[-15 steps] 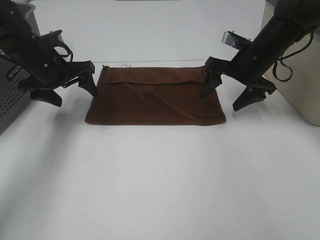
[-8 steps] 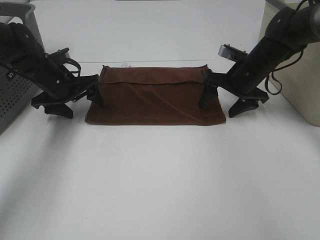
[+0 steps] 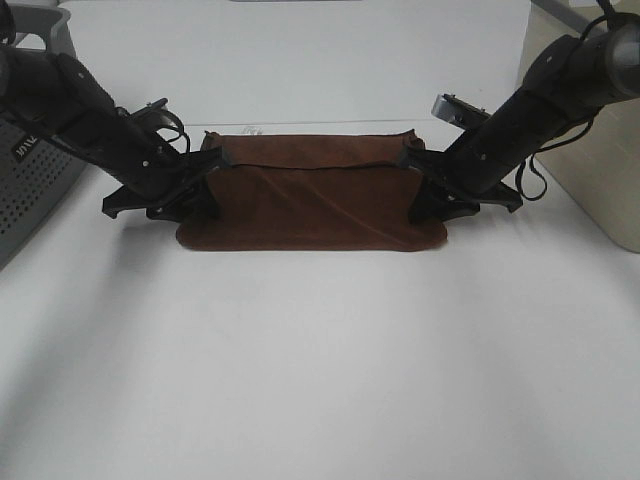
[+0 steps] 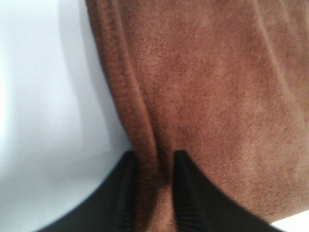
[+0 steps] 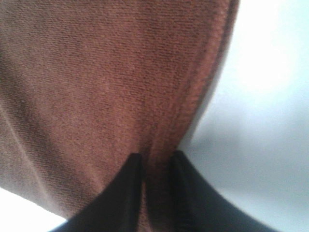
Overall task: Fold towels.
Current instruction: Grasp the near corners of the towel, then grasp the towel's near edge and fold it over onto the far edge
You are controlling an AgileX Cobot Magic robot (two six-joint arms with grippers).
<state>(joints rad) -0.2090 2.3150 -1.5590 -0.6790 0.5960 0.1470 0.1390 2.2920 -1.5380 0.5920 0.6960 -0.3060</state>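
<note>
Reddish-brown terry, the towel (image 3: 310,195) lies flat on the white table (image 3: 320,360), its long axis running left to right across the high view. Both arms slope low and inward, with the left gripper (image 3: 200,188) at the towel's left short edge and the right gripper (image 3: 428,195) at its right.

In the left wrist view, black fingers (image 4: 123,193) pinch the hemmed edge (a ridge of cloth rises between them).

In the right wrist view, the fingers (image 5: 124,193) clamp the hem likewise.
</note>
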